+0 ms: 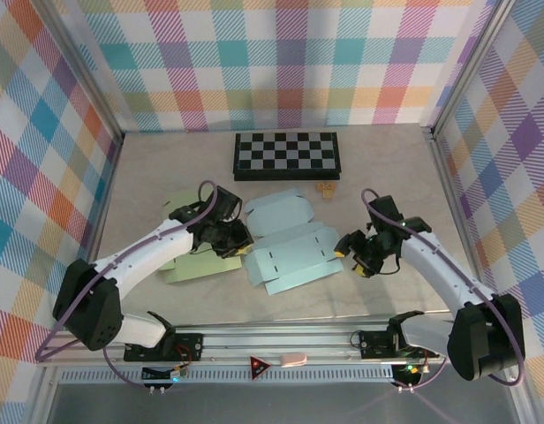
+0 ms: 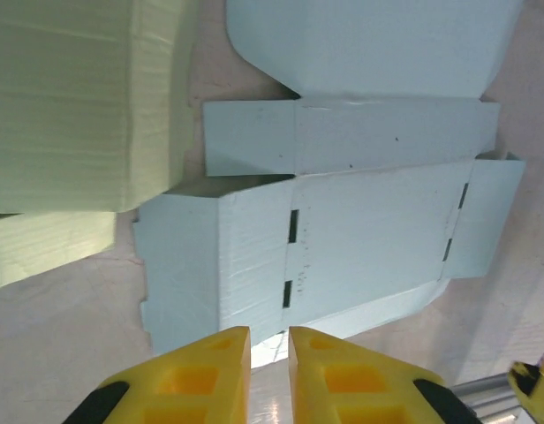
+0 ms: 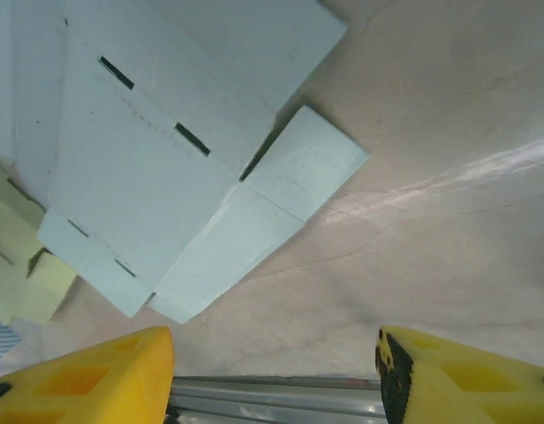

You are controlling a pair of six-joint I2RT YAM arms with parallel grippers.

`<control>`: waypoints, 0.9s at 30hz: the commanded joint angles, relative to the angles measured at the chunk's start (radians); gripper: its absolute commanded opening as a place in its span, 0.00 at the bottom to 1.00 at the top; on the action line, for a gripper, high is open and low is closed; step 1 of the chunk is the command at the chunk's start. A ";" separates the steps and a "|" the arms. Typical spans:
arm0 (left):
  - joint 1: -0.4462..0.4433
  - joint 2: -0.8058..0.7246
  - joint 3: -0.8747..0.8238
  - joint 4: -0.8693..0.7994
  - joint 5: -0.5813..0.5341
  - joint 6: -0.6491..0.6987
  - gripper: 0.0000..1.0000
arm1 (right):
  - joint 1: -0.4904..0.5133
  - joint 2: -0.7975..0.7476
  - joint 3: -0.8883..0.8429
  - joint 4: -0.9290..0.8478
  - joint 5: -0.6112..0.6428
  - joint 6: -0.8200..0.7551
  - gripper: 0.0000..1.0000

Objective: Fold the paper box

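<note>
Blue paper box (image 1: 290, 252) lies flat and unfolded in the middle of the bench (image 1: 396, 177), flaps spread. Green paper sheet (image 1: 188, 265) lies just beside it, toward the left edge. My left pincer (image 1: 232, 237) hangs at the blue box's left edge, fingers drawn nearly together, with a thin gap and nothing between. My right pincer (image 1: 356, 256) sits off the box's right flap, fingers wide apart, empty. Chessboard (image 1: 287, 155) lies at the far edge, with a small tan item (image 1: 326, 188) near it.
</note>
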 commanded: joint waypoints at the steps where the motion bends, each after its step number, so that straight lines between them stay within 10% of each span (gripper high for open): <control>1: -0.009 0.027 -0.026 0.128 0.050 -0.060 0.18 | -0.037 0.014 -0.060 0.320 -0.135 0.134 0.61; 27: -0.017 0.128 -0.043 0.238 0.108 -0.019 0.19 | -0.128 0.171 -0.321 0.839 -0.130 0.393 0.45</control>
